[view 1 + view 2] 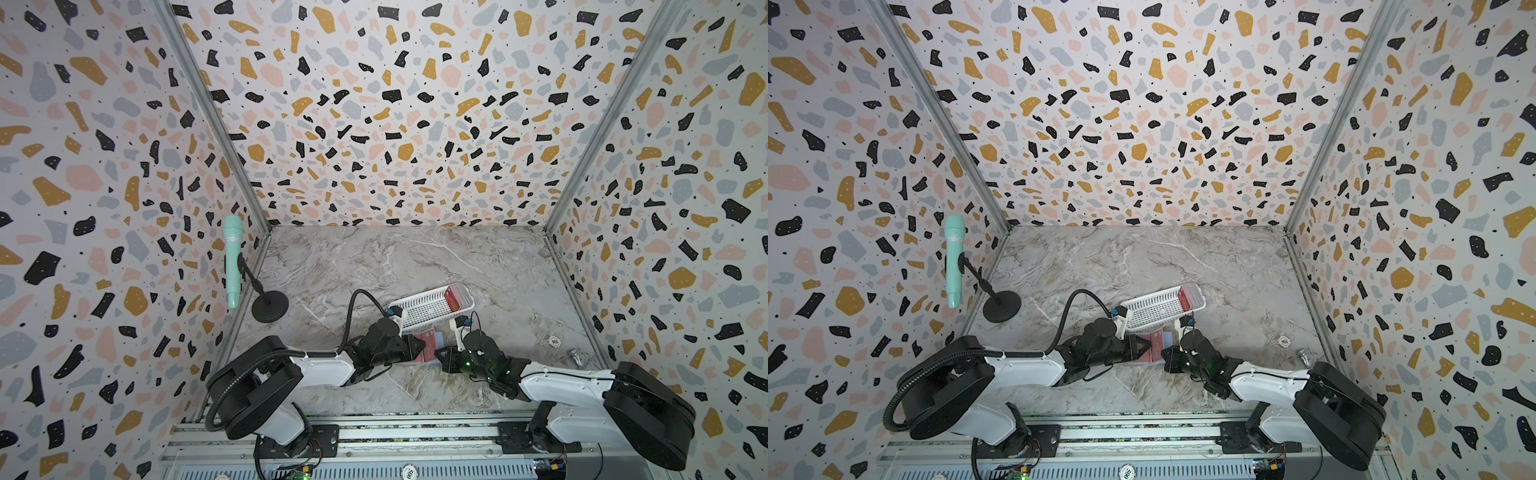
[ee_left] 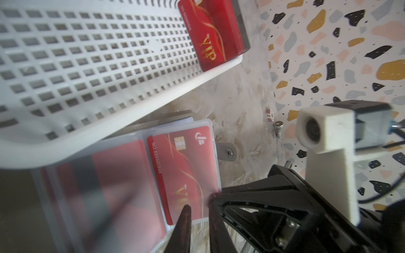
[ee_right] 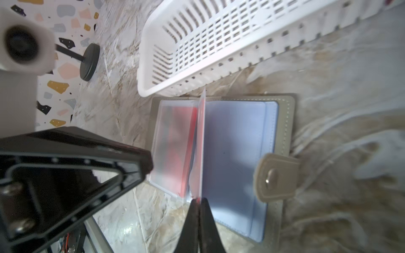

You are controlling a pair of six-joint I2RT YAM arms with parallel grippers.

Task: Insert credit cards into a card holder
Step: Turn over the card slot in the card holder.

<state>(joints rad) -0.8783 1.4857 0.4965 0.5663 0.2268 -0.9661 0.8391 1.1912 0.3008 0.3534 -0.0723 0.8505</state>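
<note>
The grey card holder (image 3: pixel 287 122) lies open on the marble in front of the basket, seen in both top views (image 1: pixel 443 336) (image 1: pixel 1169 337), light blue inside. One clear sleeve page (image 3: pixel 200 142) with a red credit card (image 2: pixel 188 166) in it stands upright. My right gripper (image 3: pixel 198 200) is shut on that page's near edge. Another sleeve lying flat holds a red card (image 3: pixel 175 149). My left gripper (image 2: pixel 199 210) is beside the raised page's corner, fingers a little apart and gripping nothing. More red credit cards (image 2: pixel 210 32) (image 1: pixel 453 297) rest at one end of the basket.
A white perforated basket (image 1: pixel 428 309) (image 3: pixel 219 43) stands just behind the card holder, close to both wrists. A mint microphone (image 1: pixel 232 257) on a black stand (image 1: pixel 270 307) is at the left wall. A round token (image 1: pixel 555 341) and a small metal piece (image 1: pixel 575 355) lie by the right wall.
</note>
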